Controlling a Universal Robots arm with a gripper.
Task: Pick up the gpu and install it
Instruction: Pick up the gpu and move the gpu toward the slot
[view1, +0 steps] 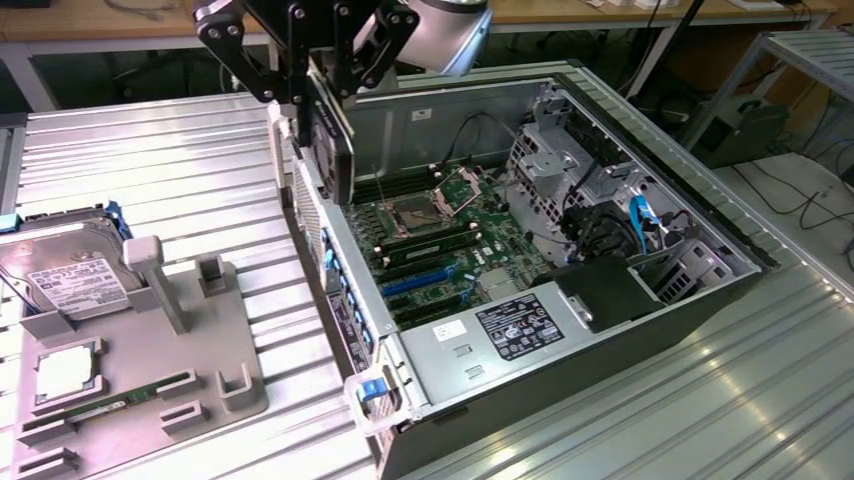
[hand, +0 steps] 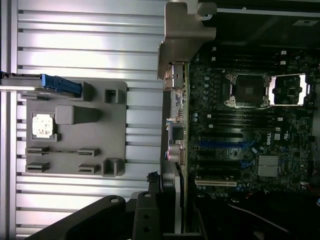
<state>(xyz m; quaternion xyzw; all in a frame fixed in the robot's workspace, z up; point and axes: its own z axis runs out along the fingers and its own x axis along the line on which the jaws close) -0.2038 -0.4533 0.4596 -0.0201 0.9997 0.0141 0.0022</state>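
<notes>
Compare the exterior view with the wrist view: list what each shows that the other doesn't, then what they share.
Exterior view: the power supply with its label, and the blue cables. Wrist view: a white slot on the motherboard. Shared: the gpu gripped by the tool, the motherboard with its open CPU socket, and the gray fixture.

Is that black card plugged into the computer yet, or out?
Out: the gripper holds the gpu on edge above the case, and the blue motherboard slots are bare.
</notes>
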